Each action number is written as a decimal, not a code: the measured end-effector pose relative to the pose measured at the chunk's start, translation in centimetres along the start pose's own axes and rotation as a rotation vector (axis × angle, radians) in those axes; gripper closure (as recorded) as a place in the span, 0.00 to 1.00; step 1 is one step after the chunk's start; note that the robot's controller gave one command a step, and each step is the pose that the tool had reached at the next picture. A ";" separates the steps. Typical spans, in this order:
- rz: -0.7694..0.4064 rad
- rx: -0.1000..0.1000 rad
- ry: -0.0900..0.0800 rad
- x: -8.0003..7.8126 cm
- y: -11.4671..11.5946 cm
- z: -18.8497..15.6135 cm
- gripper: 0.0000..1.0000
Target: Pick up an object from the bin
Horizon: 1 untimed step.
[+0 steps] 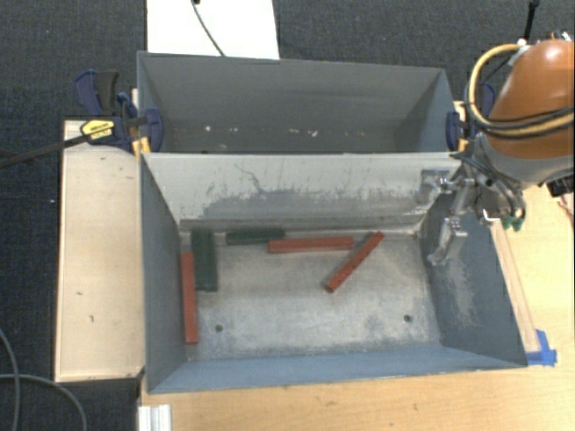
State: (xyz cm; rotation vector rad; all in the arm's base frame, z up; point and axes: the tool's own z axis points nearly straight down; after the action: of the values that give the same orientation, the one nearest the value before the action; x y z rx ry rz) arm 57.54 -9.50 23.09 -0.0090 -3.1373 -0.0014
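The claw, spread or pressed together I cannot tell, is hanging right of the tilted red stick, apparently not yet lifting anything.

The claw hangs against the right wall of the bin, near its far right corner. Closest to it, a slanted red bar lies apart on the floor. A level red bar and a dark green bar line the far wall. A second green bar and a long red bar hug the left wall.
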 end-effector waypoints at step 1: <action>-0.451 0.000 -0.004 -1.0 6.9 16.2 0.00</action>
State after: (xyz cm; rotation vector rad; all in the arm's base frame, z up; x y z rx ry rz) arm 58.51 -2.54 6.87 0.6942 -3.0643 -0.0030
